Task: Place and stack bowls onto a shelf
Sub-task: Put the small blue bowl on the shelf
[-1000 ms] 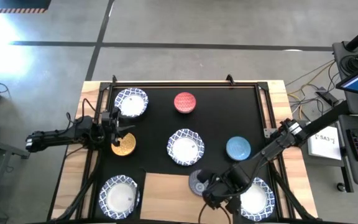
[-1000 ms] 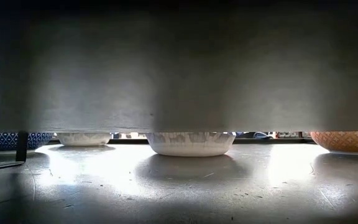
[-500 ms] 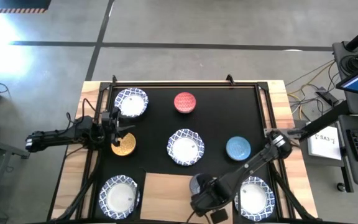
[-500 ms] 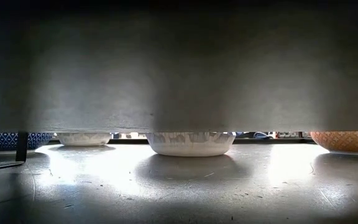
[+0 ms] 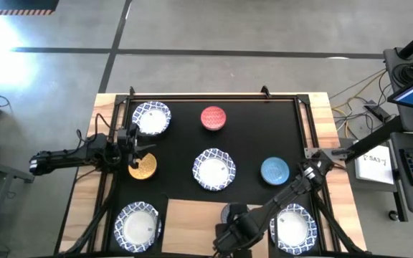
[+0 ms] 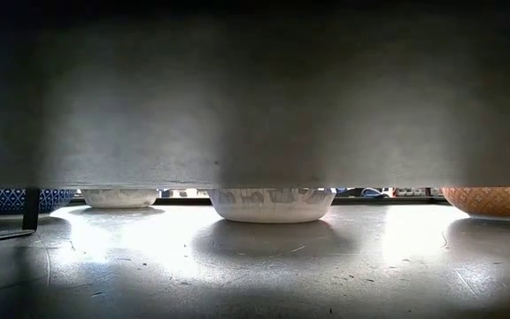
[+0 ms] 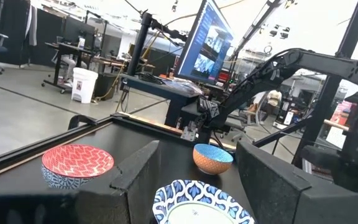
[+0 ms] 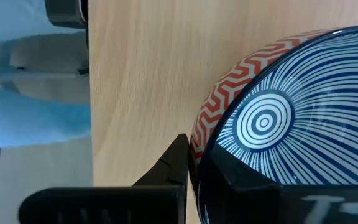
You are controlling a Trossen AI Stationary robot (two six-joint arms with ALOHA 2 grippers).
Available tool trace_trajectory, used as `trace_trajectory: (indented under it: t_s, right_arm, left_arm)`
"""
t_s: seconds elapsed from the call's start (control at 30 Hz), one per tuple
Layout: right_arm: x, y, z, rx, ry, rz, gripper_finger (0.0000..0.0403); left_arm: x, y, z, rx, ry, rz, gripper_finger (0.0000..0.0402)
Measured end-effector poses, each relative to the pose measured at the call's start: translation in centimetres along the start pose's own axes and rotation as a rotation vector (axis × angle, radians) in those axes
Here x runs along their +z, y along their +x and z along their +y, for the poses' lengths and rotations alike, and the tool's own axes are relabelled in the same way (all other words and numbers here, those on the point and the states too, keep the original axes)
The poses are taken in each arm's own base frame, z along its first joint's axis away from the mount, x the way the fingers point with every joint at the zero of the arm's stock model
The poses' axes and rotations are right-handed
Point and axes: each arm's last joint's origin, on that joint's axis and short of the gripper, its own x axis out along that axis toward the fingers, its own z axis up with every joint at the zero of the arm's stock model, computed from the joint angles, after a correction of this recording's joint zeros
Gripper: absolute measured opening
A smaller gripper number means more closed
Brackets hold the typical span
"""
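Note:
My right gripper is over the right end of the light-wood shelf at the table's near edge. It is shut on a small bowl with blue stripes inside and a red zigzag outside. My left gripper is open and empty at the left, just beyond the yellow-gold bowl. White bowls with blue rims sit on the black mat at the far left, in the middle, at the near left and at the near right. A red bowl and a plain blue bowl also sit on the mat. My right gripper holds the small striped bowl by its rim. One finger is outside against the red zigzag wall and the other is inside. The bowl is mouth up over the shelf; whether it rests on the board I cannot tell.
The shelf's left and middle parts are bare wood. In the low view a dark slab fills the upper picture, with a white bowl and an orange-sided bowl beyond it. Monitors and cables stand past the table's right edge.
My right gripper has swung toward the table's near and left edges over the shelf's right end. The striped bowl has stayed about where it was, and the arm now covers more of it. My left arm has kept still.

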Motion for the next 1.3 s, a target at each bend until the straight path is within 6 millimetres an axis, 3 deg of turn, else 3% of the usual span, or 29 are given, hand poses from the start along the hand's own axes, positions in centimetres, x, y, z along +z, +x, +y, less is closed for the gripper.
trace_trajectory:
  t_s: [0.3, 0.53, 1.3]
  right_arm:
    - [-1.9, 0.4, 2.3, -0.003, 0.111, 0.015, 0.0013]
    - [-3.3, 0.7, 3.9, -0.028, 0.091, -0.004, 0.0013]
    - [-3.3, 1.0, 4.9, 0.025, 0.045, -0.039, 0.0013]
  left_arm:
    - [0.0, 0.0, 0.0, 0.001, 0.0, 0.0, 0.0194]
    - [0.0, 0.0, 0.0, 0.0, 0.0, 0.0, 0.0194]
    - [0.0, 0.0, 0.0, 0.001, 0.0, 0.0, 0.0194]
